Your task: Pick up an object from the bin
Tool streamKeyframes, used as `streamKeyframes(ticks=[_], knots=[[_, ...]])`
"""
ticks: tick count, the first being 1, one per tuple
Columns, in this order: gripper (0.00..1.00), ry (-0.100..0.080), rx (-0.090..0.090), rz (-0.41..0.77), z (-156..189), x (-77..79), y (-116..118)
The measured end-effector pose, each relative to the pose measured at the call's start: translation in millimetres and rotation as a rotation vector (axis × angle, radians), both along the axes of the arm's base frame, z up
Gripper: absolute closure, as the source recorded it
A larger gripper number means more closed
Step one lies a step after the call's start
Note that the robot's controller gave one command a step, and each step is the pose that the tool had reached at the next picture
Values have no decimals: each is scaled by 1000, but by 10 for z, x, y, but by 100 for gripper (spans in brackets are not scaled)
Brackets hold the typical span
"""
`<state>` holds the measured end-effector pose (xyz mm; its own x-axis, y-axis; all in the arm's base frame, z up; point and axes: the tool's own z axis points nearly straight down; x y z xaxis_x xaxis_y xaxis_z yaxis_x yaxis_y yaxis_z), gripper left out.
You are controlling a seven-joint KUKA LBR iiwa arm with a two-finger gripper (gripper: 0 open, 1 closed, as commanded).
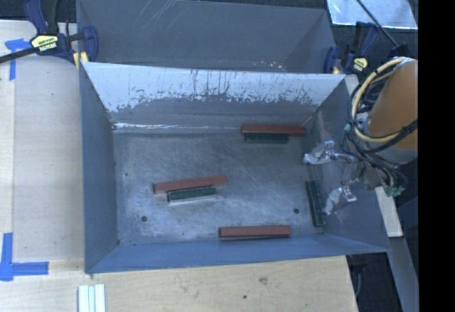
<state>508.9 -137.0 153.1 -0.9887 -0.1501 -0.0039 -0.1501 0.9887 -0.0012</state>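
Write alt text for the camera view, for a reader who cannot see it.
The open gripper is at the right side of a grey bin, beside a dark green bar along the right wall. A back brown bar, a middle brown bar beside a second green bar, and a front brown bar lie on the floor.

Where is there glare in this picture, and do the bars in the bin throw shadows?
Camera view: a pale band of reflected light lies across the bin's back wall; the gripper glints on its metal; under the reddish bar near the back runs a dark strip, whether shadow or another bar I cannot tell; the front reddish bar throws hardly any shadow.
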Motion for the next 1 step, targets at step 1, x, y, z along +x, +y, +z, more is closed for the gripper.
streamKeyframes(ticks=[1], knots=[[0, 4, 0, 63, -86, -50, -31]])
